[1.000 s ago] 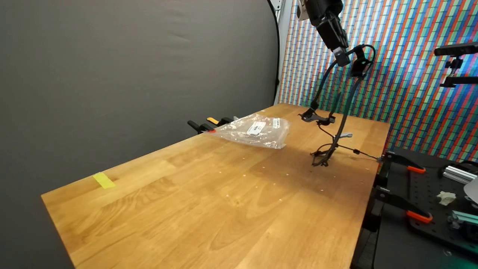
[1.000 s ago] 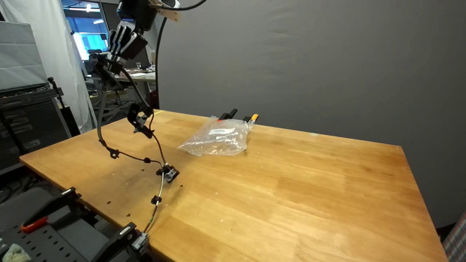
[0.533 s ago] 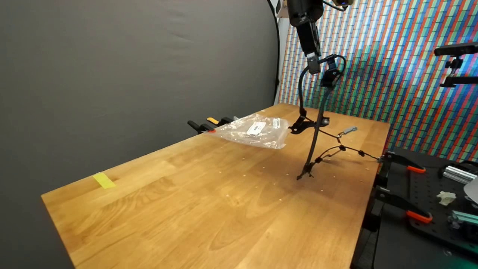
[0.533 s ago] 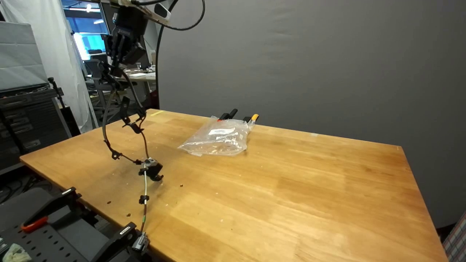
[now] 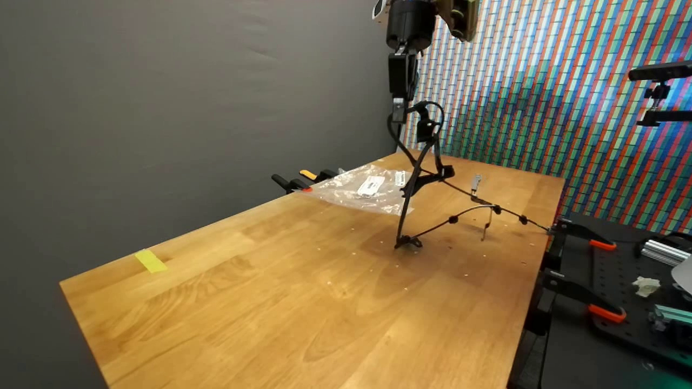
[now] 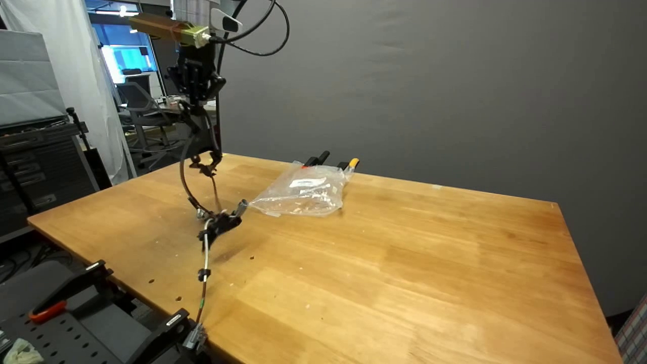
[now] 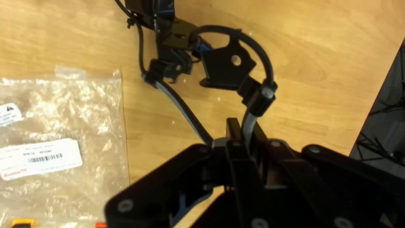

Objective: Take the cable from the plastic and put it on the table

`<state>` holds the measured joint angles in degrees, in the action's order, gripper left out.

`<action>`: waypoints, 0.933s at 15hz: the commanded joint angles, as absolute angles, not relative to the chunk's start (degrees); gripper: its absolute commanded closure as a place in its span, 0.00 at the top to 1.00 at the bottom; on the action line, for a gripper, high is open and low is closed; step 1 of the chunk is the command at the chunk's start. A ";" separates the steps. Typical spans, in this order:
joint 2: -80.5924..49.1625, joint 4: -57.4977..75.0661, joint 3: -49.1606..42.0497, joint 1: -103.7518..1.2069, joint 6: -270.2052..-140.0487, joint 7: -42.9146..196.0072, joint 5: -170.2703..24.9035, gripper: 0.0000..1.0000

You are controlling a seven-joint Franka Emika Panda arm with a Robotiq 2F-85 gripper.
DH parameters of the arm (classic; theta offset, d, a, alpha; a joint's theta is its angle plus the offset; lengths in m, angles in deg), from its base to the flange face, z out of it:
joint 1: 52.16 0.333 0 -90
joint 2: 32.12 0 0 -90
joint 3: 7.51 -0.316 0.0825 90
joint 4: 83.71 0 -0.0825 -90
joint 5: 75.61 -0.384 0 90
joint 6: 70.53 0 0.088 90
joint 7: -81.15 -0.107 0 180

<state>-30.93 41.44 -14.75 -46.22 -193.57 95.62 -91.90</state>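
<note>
My gripper [image 5: 399,112] points down above the table [image 5: 270,302] and is shut on the cable. In the wrist view the gripper's fingertips [image 7: 233,123] pinch a grey-black strand. The black cable [image 6: 217,225], with several clips and brackets [image 7: 223,68], hangs in loops below the gripper. Its lower loop [image 5: 405,241] is at or just above the tabletop; contact is unclear. A grey connector [image 6: 194,336] at one end lies at the table's edge. The clear plastic bag [image 6: 298,199] with white labels lies flat beside the hanging cable and appears empty; it also shows in the wrist view [image 7: 91,126].
Clamps [image 6: 318,160] with black and yellow handles stand at the edge behind the bag. More clamps [image 5: 586,297] with orange tips grip the opposite edge, beside a black perforated plate [image 5: 611,270]. Yellow tape [image 5: 150,260] marks a table edge.
My gripper has swung from tilted to upright and moved lower, carrying the cable with it. The cable's loops have shifted across the table toward the bag. The bag has not moved.
</note>
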 commanded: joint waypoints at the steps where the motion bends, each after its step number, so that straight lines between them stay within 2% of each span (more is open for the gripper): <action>1: -30.24 40.41 -15.18 -45.62 -203.87 98.99 -93.54 0.02; 6: -22.81 37.02 -14.77 -47.58 -219.36 103.72 -95.85 0.02; 14: -15.76 32.87 -14.34 -60.27 -219.04 106.14 -108.65 0.02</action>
